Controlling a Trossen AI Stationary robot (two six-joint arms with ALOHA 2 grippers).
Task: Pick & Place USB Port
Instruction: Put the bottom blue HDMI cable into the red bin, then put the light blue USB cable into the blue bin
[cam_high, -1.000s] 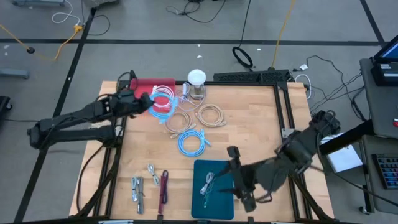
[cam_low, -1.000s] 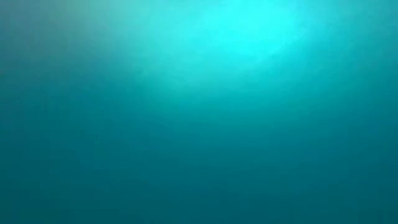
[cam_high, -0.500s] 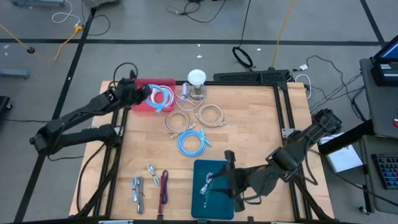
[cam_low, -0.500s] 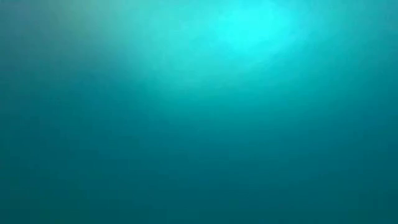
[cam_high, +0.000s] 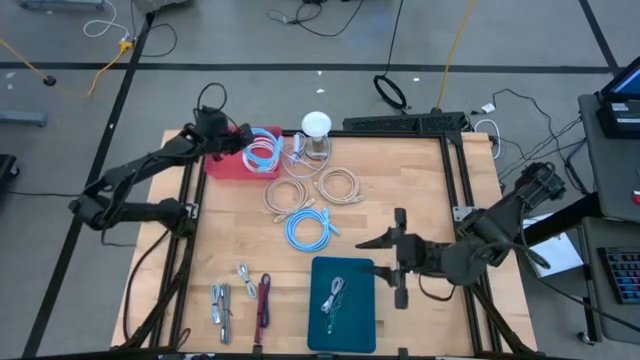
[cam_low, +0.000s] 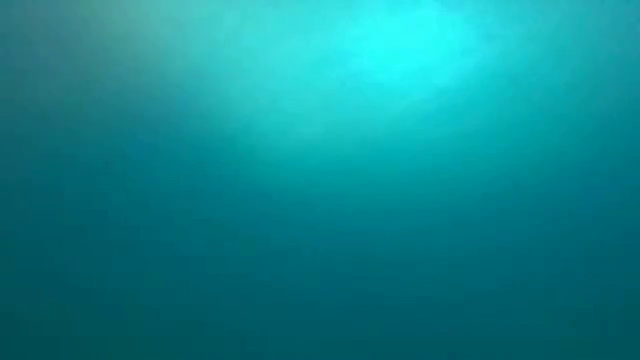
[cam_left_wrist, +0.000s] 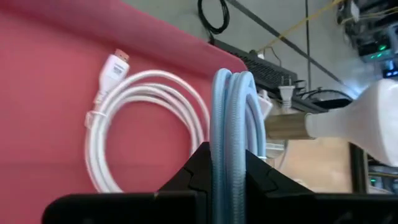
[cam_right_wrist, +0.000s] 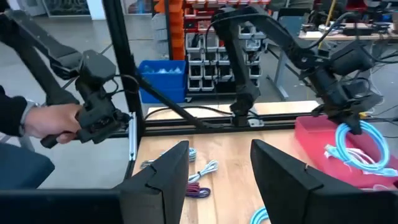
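Here the placing step is in hand: a light-blue cable coil (cam_left_wrist: 231, 118) is pinched between the closed fingers of the left gripper (cam_high: 222, 140) and held over the red tray (cam_high: 222, 165), where a white cable (cam_left_wrist: 149, 124) already lies. Next, it should be lowered and released. The right gripper (cam_high: 393, 268), its fingers apart and empty, is held beside the teal mat (cam_high: 345, 310).

tray (cam_high: 222, 165): table's far-left corner | mat (cam_high: 345, 310): near edge | coils (cam_high: 305, 208): between
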